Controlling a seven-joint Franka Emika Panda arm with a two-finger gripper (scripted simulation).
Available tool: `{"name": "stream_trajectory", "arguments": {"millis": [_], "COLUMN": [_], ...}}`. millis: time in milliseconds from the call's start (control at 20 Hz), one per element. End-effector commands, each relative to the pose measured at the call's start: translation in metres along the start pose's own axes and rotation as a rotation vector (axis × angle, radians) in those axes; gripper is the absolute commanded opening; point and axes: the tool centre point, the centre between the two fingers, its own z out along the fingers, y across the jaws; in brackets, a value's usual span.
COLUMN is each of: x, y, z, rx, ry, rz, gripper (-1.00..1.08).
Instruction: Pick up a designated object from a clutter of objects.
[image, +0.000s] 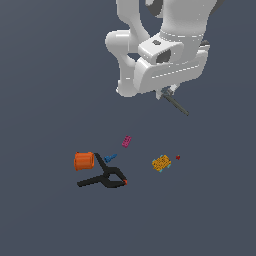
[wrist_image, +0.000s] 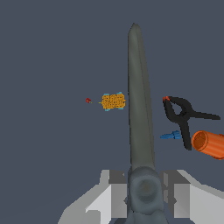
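The tool (wrist_image: 143, 197) was clamped shut on the scissors (wrist_image: 140, 100), held clear above the table (image: 50, 220); the black clamp (image: 106, 177) and orange cylinder (image: 84, 161) lay far below it.

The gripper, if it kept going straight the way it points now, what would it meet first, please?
The gripper is shut on the scissors, blades pointing ahead. Beyond the tip only bare floor shows; the yellow-orange block and clamp look off to either side, though depth is unclear.

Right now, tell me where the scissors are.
The scissors are off the surface, clamped in the gripper, up in the exterior view's upper right, above the yellow-orange block.
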Motion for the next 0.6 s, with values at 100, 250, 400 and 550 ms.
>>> {"name": "stream_trajectory", "arguments": {"millis": [100,250,400,550], "x": [0.004,0.006,0.008,0.009], "y": [0.008,0.011,0.013,0.014], "z": [-0.029,-0.041,-0.050,-0.054], "rx": [-0.001,-0.001,-0.002,-0.002], "ry": [-0.001,-0.001,-0.001,-0.001], "rz": [0.001,0.001,0.002,0.002], "gripper": [-1.00,-1.00,-1.00,-1.00]}}
